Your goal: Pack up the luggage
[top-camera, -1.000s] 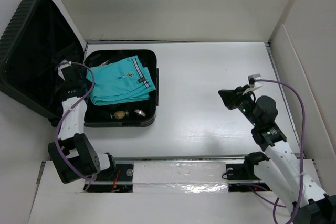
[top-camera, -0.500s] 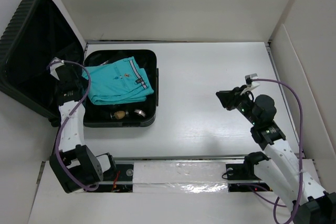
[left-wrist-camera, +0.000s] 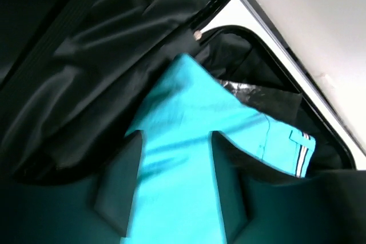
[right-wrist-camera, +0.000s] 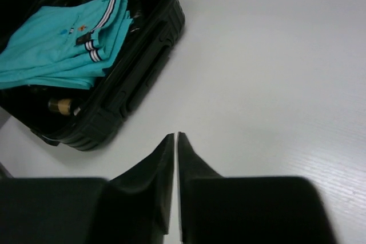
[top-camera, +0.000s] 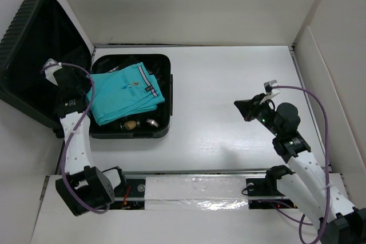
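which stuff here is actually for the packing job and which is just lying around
For the job: black ribbed hard-shell suitcase, folded teal shirt inside it, small brownish bottle, round dark tin.
Just there: white table, purple arm cables.

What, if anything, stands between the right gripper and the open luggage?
Nothing visible. In the right wrist view, only bare table lies between the shut right gripper and the luggage.
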